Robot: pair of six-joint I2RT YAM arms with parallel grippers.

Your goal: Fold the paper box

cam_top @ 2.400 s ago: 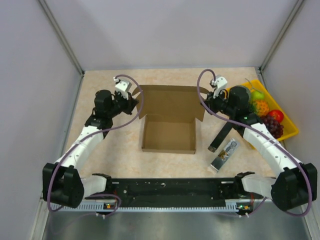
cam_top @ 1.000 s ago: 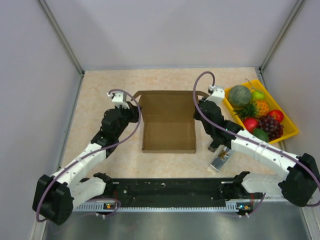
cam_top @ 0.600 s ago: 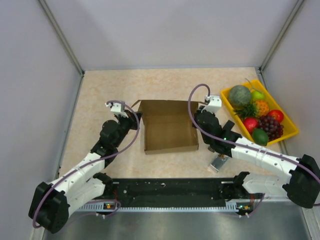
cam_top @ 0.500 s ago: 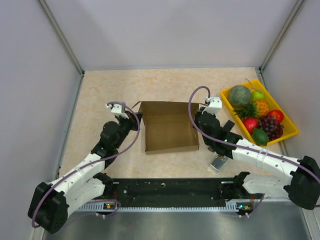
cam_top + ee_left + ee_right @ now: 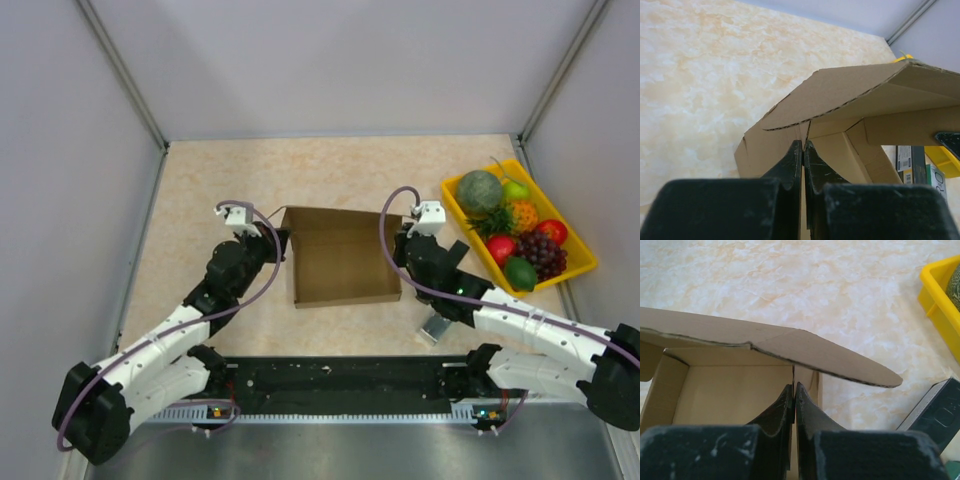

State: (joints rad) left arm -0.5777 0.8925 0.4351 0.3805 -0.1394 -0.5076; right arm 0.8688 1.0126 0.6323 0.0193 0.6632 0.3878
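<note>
Lid motion matters here: on the plain brown cardboard paper box (image 5: 340,268), mid-table, the lid stood upright at the far side and now tips nearward over the base. The left gripper (image 5: 803,146) and right gripper (image 5: 793,388), both clenched, seemingly pinch its corner flaps, so closing looks near.

The right gripper (image 5: 793,392) pinches the thin side flap of the paper box's lid, fingers pressed together; a curved flap arches above the fingertips. A yellow tray (image 5: 940,295) stands at upper right on the marbled table (image 5: 790,280); a dark rectangular object (image 5: 935,412) lies right of the box.
</note>
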